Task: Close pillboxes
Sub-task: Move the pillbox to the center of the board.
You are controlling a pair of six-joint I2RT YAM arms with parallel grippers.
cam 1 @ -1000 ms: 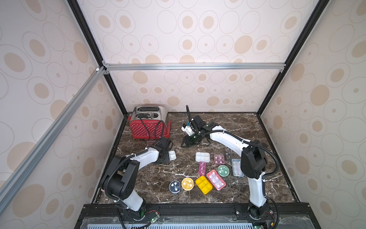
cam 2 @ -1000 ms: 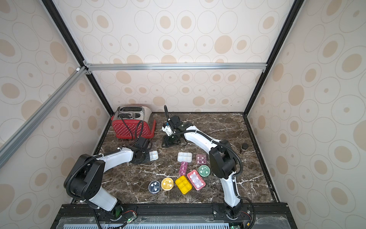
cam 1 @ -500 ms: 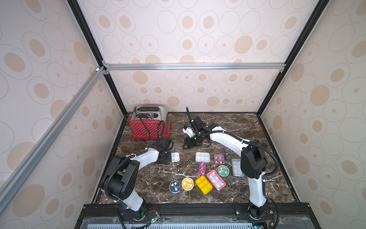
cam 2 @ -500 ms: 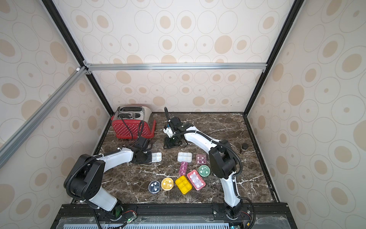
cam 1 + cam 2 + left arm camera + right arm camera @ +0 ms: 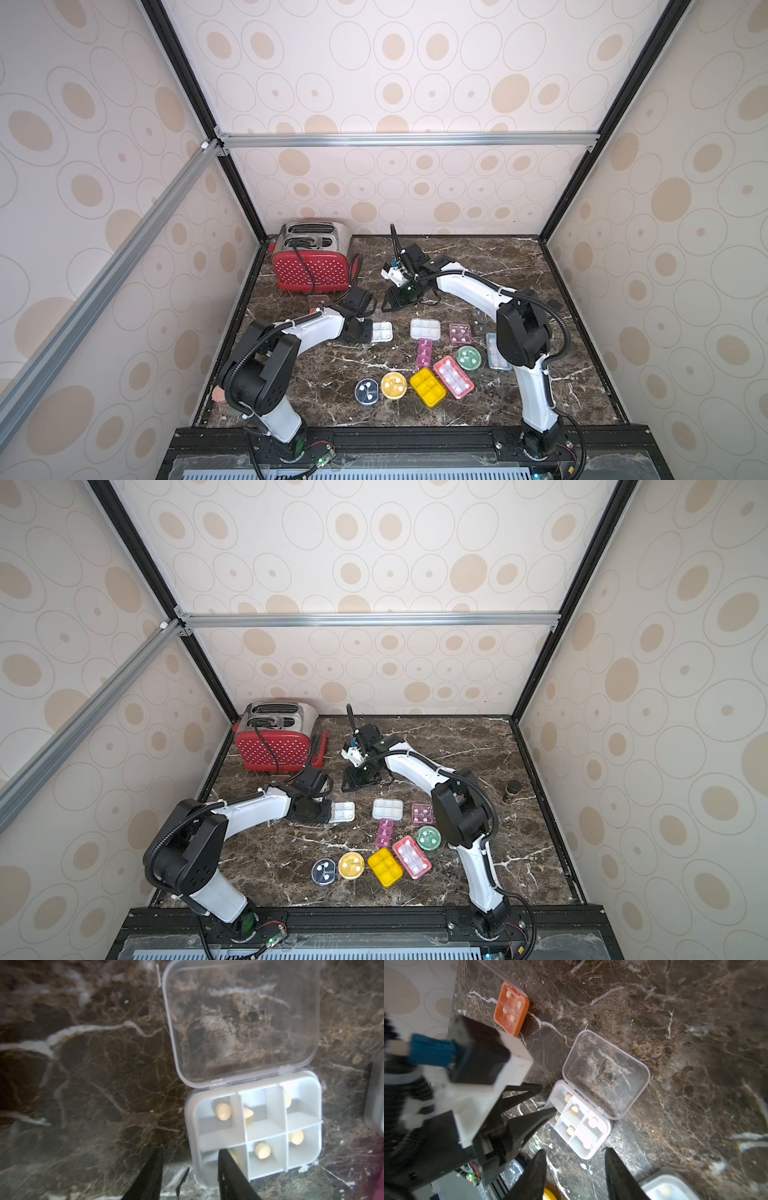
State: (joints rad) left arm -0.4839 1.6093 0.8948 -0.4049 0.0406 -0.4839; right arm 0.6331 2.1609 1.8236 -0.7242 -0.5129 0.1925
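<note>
Easing left tool (image 5: pixel 190 1151), tips slightly apart and empty at the white pillbox's (image 5: pixel 264 1126) corner on the tabletop (image 5: pixel 93 1064), under its flat-lying clear lid (image 5: pixel 241 1022) looks best, then flipping and pressing it shut; right tool (image 5: pixel 574 1152) hovers above, half-open, empty.

Reaches low toward 3 o'clock with the left arm (image 5: pixel 307 328), left gripper (image 5: pixel 190 1151) parted. Stretches the right arm (image 5: pixel 465 286) toward 10 o'clock, wrist bent down, right gripper (image 5: pixel 574 1152) parted, tips aimed at 8 o'clock.
</note>
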